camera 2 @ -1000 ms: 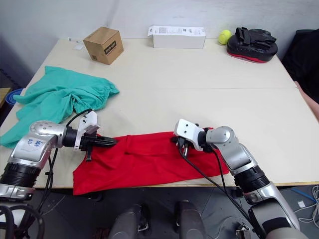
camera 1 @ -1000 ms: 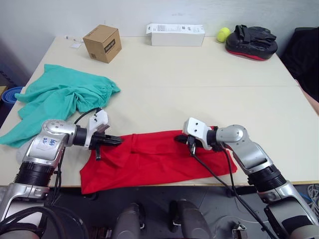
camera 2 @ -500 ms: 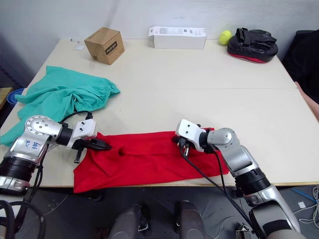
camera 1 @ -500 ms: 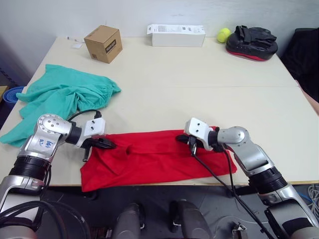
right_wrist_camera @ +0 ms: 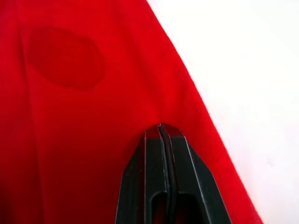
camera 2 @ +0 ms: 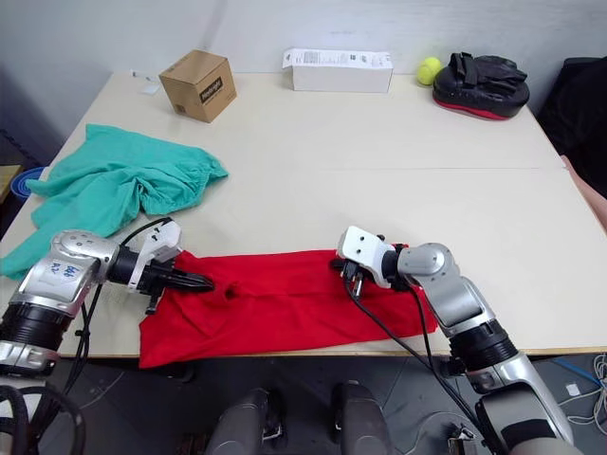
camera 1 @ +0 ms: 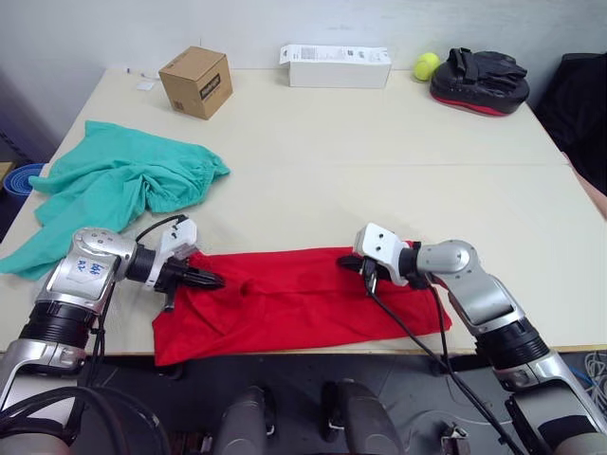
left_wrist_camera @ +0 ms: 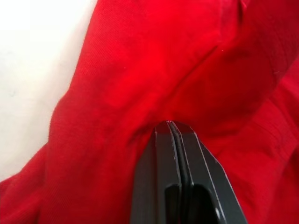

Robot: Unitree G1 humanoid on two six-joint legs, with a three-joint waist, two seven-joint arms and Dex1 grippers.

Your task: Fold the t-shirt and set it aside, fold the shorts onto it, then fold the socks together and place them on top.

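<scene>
T-shirt (camera 1: 294, 299), red and folded into a long band, lies along the desk's (camera 1: 379, 161) near edge, with the teal shorts (camera 1: 119, 185) heaped well apart at the desk's left side. Left hand (camera 1: 211, 280) and right hand (camera 1: 364, 276) each pinch its cloth, fingers (left_wrist_camera: 175, 154) pressed together in both wrist views.

Table (camera 1: 379, 171): shirt (camera 1: 303, 303) along near edge; shorts (camera 1: 123, 180) at left, behind shirt; cardboard box (camera 1: 195, 82) far left; flat carton (camera 1: 334, 66) far centre; ball (camera 1: 423, 66) and padded mitt (camera 1: 477, 81) far right
</scene>
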